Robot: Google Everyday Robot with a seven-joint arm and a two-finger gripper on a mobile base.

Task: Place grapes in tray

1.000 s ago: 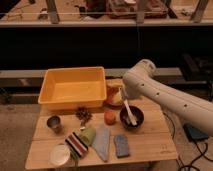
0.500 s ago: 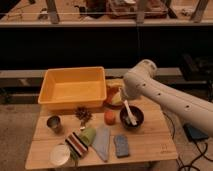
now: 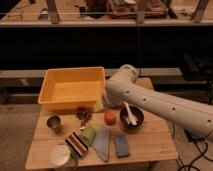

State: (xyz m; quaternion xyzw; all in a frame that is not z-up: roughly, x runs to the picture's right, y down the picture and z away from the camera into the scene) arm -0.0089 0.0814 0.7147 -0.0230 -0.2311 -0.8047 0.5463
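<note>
One slatted wooden table stands on a grey floor, with dark shelving behind the yellow tray. The tray takes the table's back left part. Grapes lie on the wood just in front of the tray, unheld. An orange fruit sits in front of the tray's right corner, with a dark bowl further right. A metal cup stands in front of the tray's left corner. The gripper hangs at the tray's front right corner, largely hidden under the white arm, fingers spread, holding nothing.
</note>
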